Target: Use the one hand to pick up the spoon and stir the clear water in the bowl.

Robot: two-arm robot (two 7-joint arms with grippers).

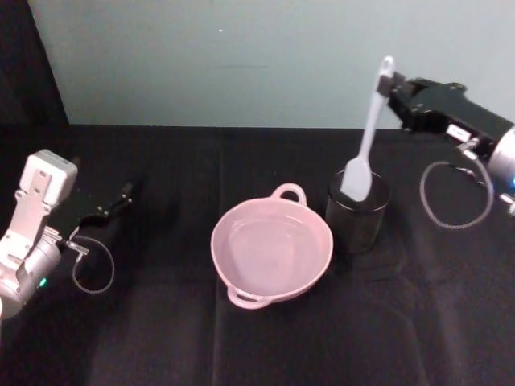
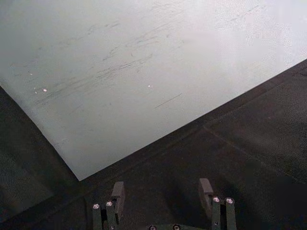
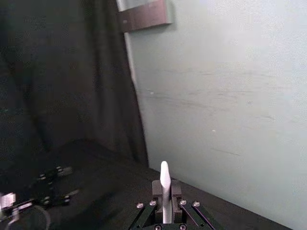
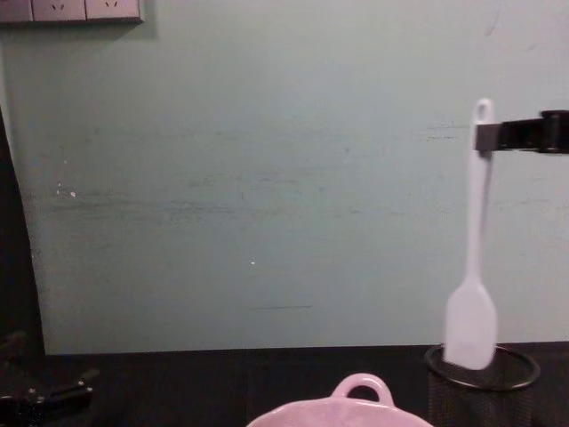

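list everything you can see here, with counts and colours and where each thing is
spoon: 1, white, held upright by its handle tip, head hanging at the cup's mouth
bowl: 1, pale pink, middle of the table
cup: 1, black mesh, just right of the bowl
table: 1, covered in black cloth
wall: 1, pale green, behind the table
sockets: white row, high on the wall at the left
curtain: 1, black, far left
right gripper: 1, black, raised above the cup, shut on the spoon
left gripper: 1, black, low over the table's left side, open
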